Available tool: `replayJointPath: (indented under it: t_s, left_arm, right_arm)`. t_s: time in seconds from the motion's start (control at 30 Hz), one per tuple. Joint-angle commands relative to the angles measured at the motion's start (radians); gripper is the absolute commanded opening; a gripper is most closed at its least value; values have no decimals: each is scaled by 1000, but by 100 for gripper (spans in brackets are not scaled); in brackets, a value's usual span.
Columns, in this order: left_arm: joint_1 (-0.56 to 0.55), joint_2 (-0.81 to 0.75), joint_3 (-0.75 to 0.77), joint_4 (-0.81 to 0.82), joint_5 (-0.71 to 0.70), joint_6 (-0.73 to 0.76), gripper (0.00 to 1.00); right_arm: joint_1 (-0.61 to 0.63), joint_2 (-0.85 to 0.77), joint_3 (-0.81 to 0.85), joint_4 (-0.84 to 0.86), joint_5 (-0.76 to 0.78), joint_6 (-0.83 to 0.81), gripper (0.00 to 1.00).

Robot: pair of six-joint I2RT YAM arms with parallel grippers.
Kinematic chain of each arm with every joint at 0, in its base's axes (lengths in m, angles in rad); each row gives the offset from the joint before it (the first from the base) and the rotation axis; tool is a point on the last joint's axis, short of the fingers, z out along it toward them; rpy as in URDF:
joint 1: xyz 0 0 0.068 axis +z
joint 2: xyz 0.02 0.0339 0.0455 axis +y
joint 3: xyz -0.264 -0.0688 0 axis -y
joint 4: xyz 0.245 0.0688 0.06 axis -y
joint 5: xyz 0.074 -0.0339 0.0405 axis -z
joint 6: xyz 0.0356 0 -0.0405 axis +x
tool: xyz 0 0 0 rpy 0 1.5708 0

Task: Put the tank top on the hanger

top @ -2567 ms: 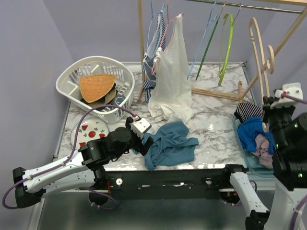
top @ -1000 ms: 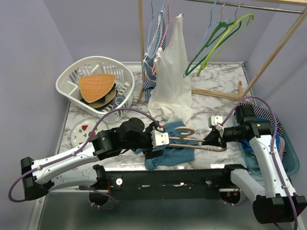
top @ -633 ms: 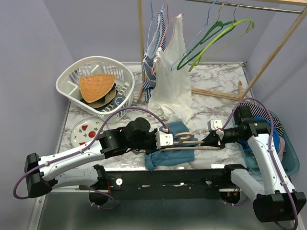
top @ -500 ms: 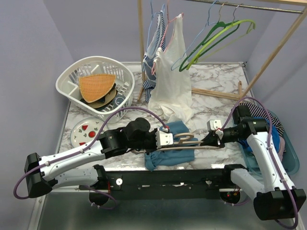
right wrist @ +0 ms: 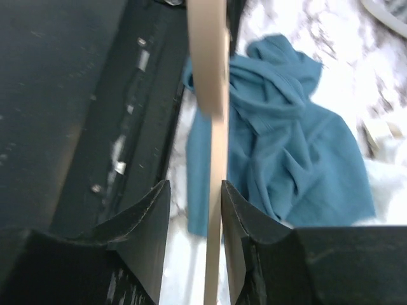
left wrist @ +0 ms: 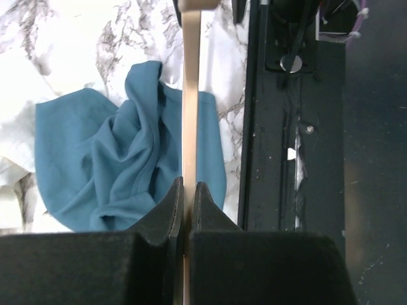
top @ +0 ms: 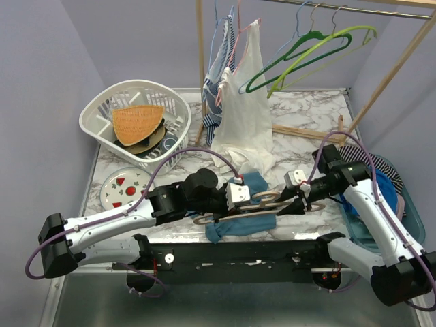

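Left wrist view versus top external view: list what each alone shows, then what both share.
Left wrist only: how the left gripper pinches shut on the thin edge of the hanger. Top external only: the right gripper at the hanger's other end, the laundry basket, the green hangers. Both: hanger, tank top, white garment, marble table.

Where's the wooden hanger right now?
Top view: the hanger hangs over the tank top near the table's front middle, with the left gripper shut on one end and the right gripper open around the other.
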Motion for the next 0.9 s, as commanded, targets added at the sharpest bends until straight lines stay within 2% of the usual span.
replayJointPath:
  t_s: [0.0, 0.13, 0.23, 0.27, 0.37, 0.47, 0.57, 0.67, 0.77, 0.83, 0.87]
  left_arm:
    - [0, 44, 19, 112, 35, -82, 0]
    - [0, 69, 36, 123, 24, -105, 0]
    - [0, 50, 28, 142, 11, -112, 0]
    - [0, 43, 16, 149, 3, -115, 0]
    - [0, 6, -16, 178, -11, -145, 0]
    - [0, -28, -51, 204, -28, -161, 0]
    - [2, -46, -65, 208, -40, -173, 0]
    - [3, -53, -59, 205, -45, -181, 0]
    - [5, -51, -50, 210, -51, -185, 0]
    - [5, -50, -48, 218, -54, -190, 0]
    - [7, -48, -45, 219, -55, -191, 0]
  right_arm:
    - [137, 31, 58, 45, -24, 205, 45]
    - [208, 53, 56, 111, -10, 298, 40]
    - [210, 68, 52, 108, -32, 308, 21]
    - [210, 70, 44, 107, -35, 312, 12]
    - [210, 68, 29, 136, -27, 375, 2]
    - [210, 73, 29, 130, -10, 359, 3]
    - [208, 91, 27, 116, -29, 340, 27]
    - [211, 111, 38, 102, -36, 332, 38]
    - [220, 122, 43, 104, -44, 341, 38]
    - [223, 122, 44, 111, -47, 349, 28]
    - [225, 121, 46, 110, -49, 348, 16]
